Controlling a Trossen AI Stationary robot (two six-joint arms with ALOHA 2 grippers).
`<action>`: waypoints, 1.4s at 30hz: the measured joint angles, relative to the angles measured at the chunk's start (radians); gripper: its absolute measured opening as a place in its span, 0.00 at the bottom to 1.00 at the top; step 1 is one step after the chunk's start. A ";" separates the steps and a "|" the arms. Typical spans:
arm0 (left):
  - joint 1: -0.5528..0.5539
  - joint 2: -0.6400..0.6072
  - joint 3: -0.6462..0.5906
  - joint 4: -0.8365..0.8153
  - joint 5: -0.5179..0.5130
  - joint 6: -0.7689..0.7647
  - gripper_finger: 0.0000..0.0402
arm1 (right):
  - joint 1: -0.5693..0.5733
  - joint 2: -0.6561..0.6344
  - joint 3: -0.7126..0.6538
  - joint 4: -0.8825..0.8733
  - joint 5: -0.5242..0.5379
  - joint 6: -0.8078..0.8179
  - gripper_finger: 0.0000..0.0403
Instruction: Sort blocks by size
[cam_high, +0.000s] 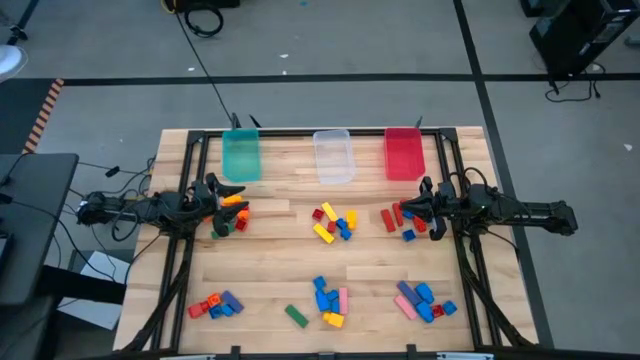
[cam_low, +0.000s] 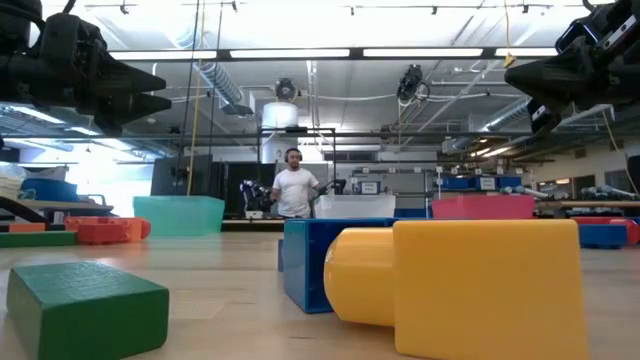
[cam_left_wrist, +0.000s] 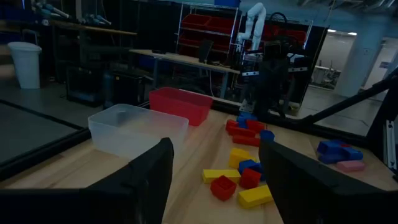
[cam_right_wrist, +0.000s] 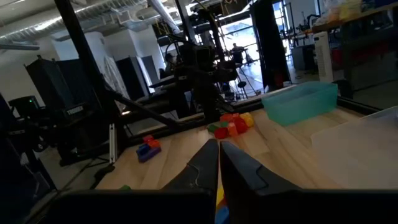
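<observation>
Blocks in red, blue, yellow, orange, green, pink and purple lie in several loose piles on the wooden table: a left pile (cam_high: 232, 215), a middle pile (cam_high: 334, 224), a right pile (cam_high: 402, 220) and near piles (cam_high: 217, 305), (cam_high: 328, 302), (cam_high: 423, 300). A green block (cam_high: 295, 316) lies alone. My left gripper (cam_high: 228, 192) hangs level above the left pile, its fingers open (cam_left_wrist: 214, 180), with nothing between them. Above the right pile my right gripper (cam_high: 415, 205) hangs level with its fingers shut (cam_right_wrist: 219, 162) on nothing.
A teal bin (cam_high: 241, 154), a clear bin (cam_high: 334, 155) and a red bin (cam_high: 403, 152) stand in a row along the far edge. Black frame rails (cam_high: 468, 270) run along both table sides. Bare wood shows between the piles. A person (cam_low: 294, 187) stands far behind the table.
</observation>
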 joint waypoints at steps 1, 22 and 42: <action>0.000 0.000 0.000 0.000 0.000 0.000 0.61 | 0.000 0.000 0.000 0.000 0.000 0.000 0.08; 0.000 0.000 0.000 0.000 0.000 0.000 0.61 | 0.000 0.000 0.000 0.000 0.000 0.000 0.08; 0.000 0.000 0.000 0.000 0.000 0.000 0.61 | 0.000 0.000 0.000 0.029 0.017 0.001 0.08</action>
